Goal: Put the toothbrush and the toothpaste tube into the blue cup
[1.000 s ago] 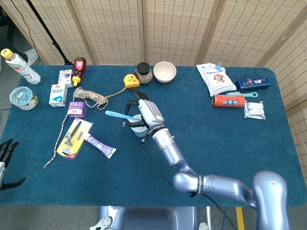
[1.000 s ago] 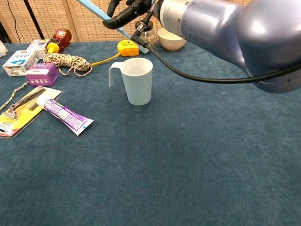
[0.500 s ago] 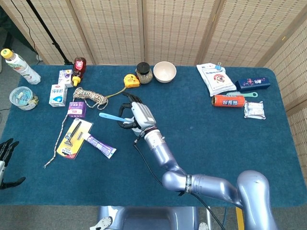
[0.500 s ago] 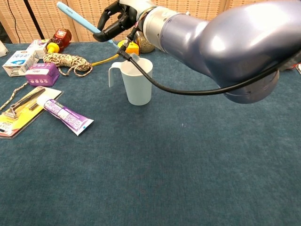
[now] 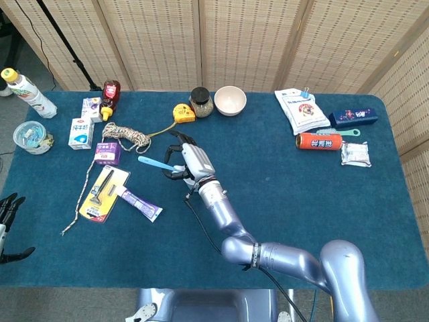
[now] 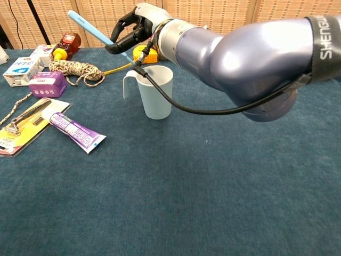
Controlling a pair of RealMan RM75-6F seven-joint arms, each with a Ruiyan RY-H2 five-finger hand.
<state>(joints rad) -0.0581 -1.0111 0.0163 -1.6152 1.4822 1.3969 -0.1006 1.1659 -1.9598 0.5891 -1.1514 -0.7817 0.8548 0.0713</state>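
Note:
My right hand [image 5: 186, 161] [image 6: 133, 32] holds the blue toothbrush [image 5: 153, 163] [image 6: 90, 29] tilted, its upper end up and to the left, its lower tip at the rim of the pale blue cup [image 6: 155, 92]. In the head view the hand covers the cup. The purple and white toothpaste tube [image 5: 140, 203] [image 6: 72, 127] lies flat on the cloth to the left of the cup. My left hand [image 5: 8, 218] hangs at the far left edge, over the table, fingers apart and holding nothing.
A razor on a yellow card [image 5: 102, 193], a purple box [image 5: 107, 153], a coiled rope [image 5: 125, 136] and a yellow tape measure [image 5: 183, 113] lie left of and behind the cup. A white bowl [image 5: 230, 100] and a jar [image 5: 201, 102] stand at the back.
My right hand has come down and to the left with the toothbrush, bringing its lower tip from above the cup down to the cup's rim.

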